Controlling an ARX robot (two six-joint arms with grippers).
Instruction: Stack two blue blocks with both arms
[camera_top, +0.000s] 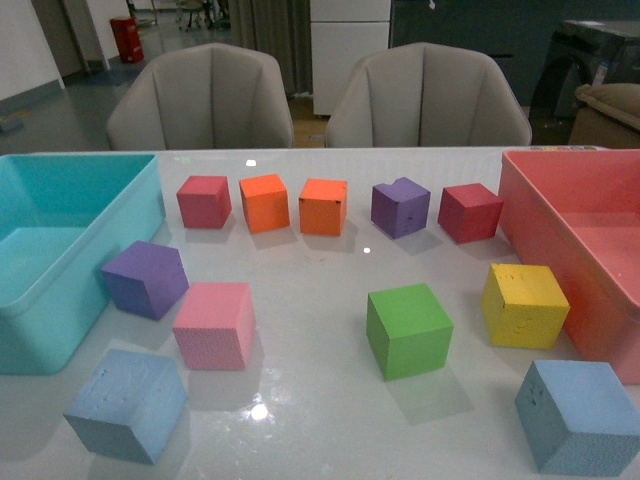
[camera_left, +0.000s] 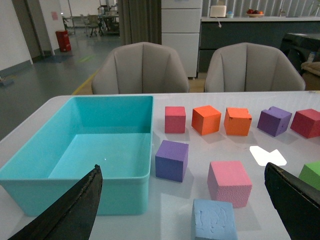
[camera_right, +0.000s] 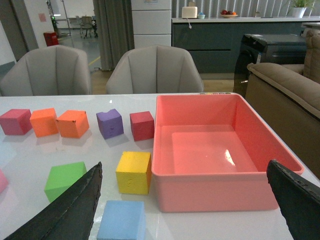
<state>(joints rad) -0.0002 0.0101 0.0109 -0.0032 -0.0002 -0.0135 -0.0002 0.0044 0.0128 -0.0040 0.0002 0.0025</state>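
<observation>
Two blue blocks rest on the white table near its front edge, one at the left (camera_top: 127, 403) and one at the right (camera_top: 580, 415). They lie far apart and neither is stacked. In the left wrist view the left blue block (camera_left: 214, 220) sits low between the spread fingers of my left gripper (camera_left: 182, 167), which is open and holds nothing. The right wrist view shows the right blue block (camera_right: 121, 220) close to one finger (camera_right: 75, 210) of my right gripper (camera_right: 184, 163), also open and holding nothing. Neither arm appears in the front view.
A teal bin (camera_top: 40, 300) stands at the left and a pink-red bin (camera_top: 560, 230) at the right. Purple (camera_top: 147, 278), pink (camera_top: 215, 325), green (camera_top: 408, 329) and yellow (camera_top: 524, 305) cubes lie mid-table. A row of several cubes (camera_top: 323, 206) sits behind them, with two chairs beyond.
</observation>
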